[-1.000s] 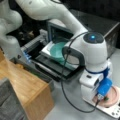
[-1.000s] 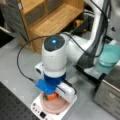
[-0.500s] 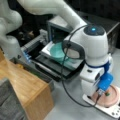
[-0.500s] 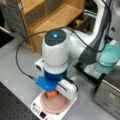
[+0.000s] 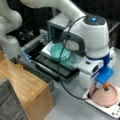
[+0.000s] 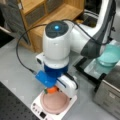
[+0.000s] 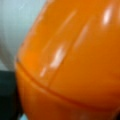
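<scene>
The orange object [image 6: 51,90] sits just over the top of a pink bowl [image 6: 53,103], which rests on a white scale [image 6: 40,112]. In the wrist view the orange object [image 7: 72,62] fills nearly the whole picture, glossy and rounded, with a seam or ridge running across it, so it lies right under the wrist camera. In a front view it shows as a small orange piece with a dark tip [image 5: 106,87] at the top of the pink bowl [image 5: 105,96], close under the arm's blue part.

The gripper [image 6: 53,87] hangs straight down over the bowl, its fingertips mostly hidden behind the blue mount and the white wrist body; the fingers are clamped on the orange object. That object hangs in the fingers.

The scale [image 5: 110,110] stands near the desk's [image 6: 17,75] front edge. Behind the arm, a teal bowl [image 5: 60,51] lies on a tray in front of a small open oven [image 5: 56,25]; in a front view the same teal bowl [image 6: 110,56] is toward the right edge. A wooden shelf [image 6: 37,15] stands at the desk's far side, well apart from the scale.

As a judgement, the orange object is at or over the pink bowl, so the carrying part looks only just begun; what remains appears to be carrying it away and setting it down.
</scene>
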Robot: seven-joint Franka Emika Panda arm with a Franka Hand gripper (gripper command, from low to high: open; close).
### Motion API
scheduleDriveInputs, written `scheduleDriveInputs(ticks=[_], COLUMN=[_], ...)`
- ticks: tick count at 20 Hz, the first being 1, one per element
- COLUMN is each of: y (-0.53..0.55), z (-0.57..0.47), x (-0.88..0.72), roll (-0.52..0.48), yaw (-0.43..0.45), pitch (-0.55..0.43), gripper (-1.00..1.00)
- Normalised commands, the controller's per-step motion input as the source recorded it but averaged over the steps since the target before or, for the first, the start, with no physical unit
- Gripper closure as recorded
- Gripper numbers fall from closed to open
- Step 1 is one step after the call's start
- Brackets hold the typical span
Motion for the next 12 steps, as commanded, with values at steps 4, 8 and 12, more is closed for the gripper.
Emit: scheduleDriveInputs(ticks=[4,8,12], y=[0.16,0.24,0.22], z=[0.1,0.06,0.2], x=[0.19,0.46,0.72], roll=[-0.072,-0.131,-0.032], yaw=[-0.681,-0.707,-0.679], pitch=[0.215,0.259,0.278], gripper=[1.0,1.0,1.0])
